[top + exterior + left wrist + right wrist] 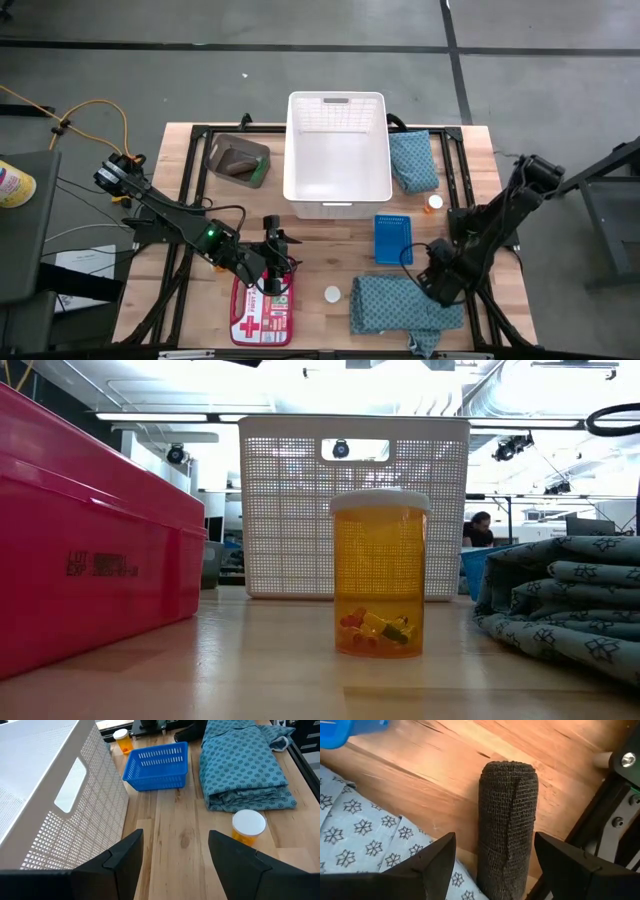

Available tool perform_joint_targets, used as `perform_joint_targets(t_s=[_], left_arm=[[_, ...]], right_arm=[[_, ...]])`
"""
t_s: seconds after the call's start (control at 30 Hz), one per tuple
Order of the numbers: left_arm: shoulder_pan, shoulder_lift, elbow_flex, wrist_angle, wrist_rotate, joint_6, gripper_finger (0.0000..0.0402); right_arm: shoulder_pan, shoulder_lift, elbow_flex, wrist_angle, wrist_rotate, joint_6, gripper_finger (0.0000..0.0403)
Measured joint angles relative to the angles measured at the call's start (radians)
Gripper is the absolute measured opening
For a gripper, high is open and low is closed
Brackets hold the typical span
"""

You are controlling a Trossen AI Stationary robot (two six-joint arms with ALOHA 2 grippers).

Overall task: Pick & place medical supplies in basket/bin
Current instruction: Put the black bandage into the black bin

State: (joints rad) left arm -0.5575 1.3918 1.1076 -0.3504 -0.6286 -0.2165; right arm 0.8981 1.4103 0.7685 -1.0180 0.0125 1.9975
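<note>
- Small dark grey translucent plastic bin (238, 160) sits just left of the large white latticed plastic basket (337, 155), holding brown and green pieces.
- Left gripper (272, 268) hovers in front of the basket over a red-and-white first-aid case (262, 310), fingers (120, 865) apart, holding nothing.
- White-capped orange pill bottle (332, 294) stands in front of the basket; another (434, 202) stands at its right.
- Flat blue plastic tray (392, 239) lies off the basket's front right corner.
- One teal patterned folded cloth (412, 160) lies right of the basket, another (400, 305) well in front of it.
- Right gripper (437, 283) is at that front cloth, fingers spread either side of a black bandage roll (507, 820), not clamped.
</note>
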Motion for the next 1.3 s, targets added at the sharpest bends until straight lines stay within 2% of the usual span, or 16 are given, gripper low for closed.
perform_joint_targets(t_s=[0.4,0.87,1.0,1.3], left_arm=[[0.0,0.0,0.0,0.0,0.0,0.0,0.0215],[0.0,0.0,0.0,0.0,0.0,0.0,0.0215],[0.0,0.0,0.0,0.0,0.0,0.0,0.0215],[0.0,0.0,0.0,0.0,0.0,0.0,0.0215]], right_arm=[[0.006,0.07,0.0,0.01,0.007,0.0,0.0258],[0.006,0.089,0.0,0.006,0.006,0.0,0.0256],[0.006,0.089,0.0,0.003,0.009,0.001,0.0238],[0.006,0.089,-0.001,0.004,0.012,0.0,0.0171]])
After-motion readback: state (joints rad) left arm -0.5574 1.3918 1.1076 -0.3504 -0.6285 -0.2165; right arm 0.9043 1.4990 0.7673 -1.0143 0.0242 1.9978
